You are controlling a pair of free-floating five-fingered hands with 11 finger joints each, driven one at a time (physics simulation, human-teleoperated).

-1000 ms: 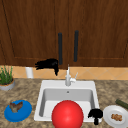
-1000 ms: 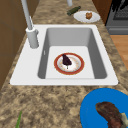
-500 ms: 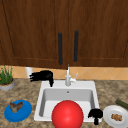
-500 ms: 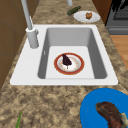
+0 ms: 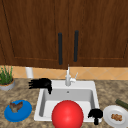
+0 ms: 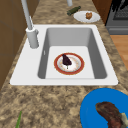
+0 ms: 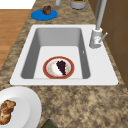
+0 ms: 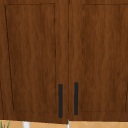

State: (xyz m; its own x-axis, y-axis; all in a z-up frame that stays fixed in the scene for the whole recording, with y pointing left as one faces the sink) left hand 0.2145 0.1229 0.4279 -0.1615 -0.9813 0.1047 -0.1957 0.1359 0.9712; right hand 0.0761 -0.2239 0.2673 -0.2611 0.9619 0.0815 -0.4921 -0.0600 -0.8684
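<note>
The left hand [image 5: 40,83] is held over the sink [image 5: 75,85] rim, fingers straight. The right hand [image 5: 95,114] is open by the plate [image 5: 110,113].

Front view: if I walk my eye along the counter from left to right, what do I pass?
Potted plant → blue plate with a brown piece of food → left hand at the sink's back left corner → faucet → right hand at the sink's front right corner → white plate with a brown snack.
</note>
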